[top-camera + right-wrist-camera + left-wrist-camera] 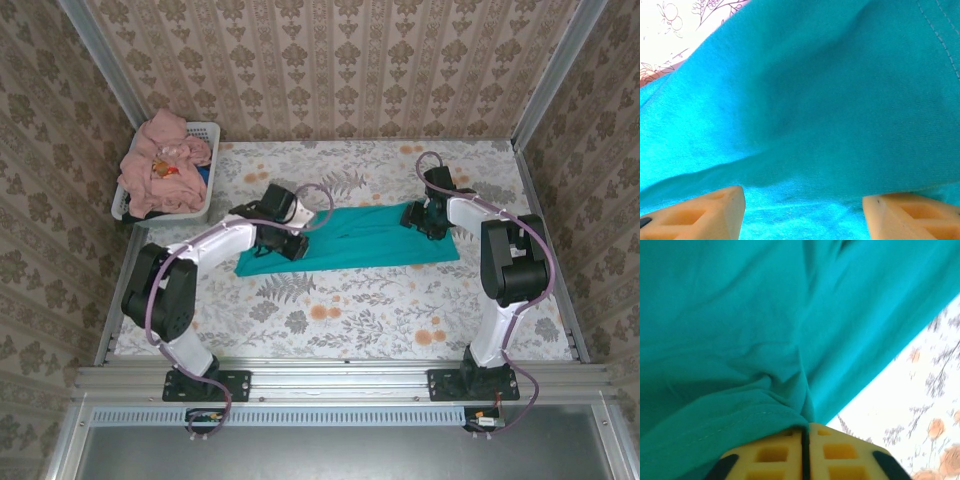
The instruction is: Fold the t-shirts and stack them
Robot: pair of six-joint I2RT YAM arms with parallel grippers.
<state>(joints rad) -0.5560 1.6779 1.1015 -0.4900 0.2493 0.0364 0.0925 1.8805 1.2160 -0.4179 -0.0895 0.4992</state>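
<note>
We have the teal t-shirt (370, 238) lying on the floral counter (350, 310) as a long narrow band between our two arms, which looks to us like a lengthwise fold already made. Our left hand (290, 244) sits at the band's left end, its fingers (770, 454) pressed together on a bunched edge of the cloth. We judge that this pinch is there so the end can be lifted and carried across for the next fold. Our right hand (425, 219) is at the opposite end with its fingers (705, 210) spread wide. Cloth lies across the gap, but nothing is clamped, so this hand seems placed to take or steady that end. The salmon-pink t-shirts (160, 160) are heaped in the white basket (205, 130) at the far left corner, well apart, which leaves the folding area free.
</note>
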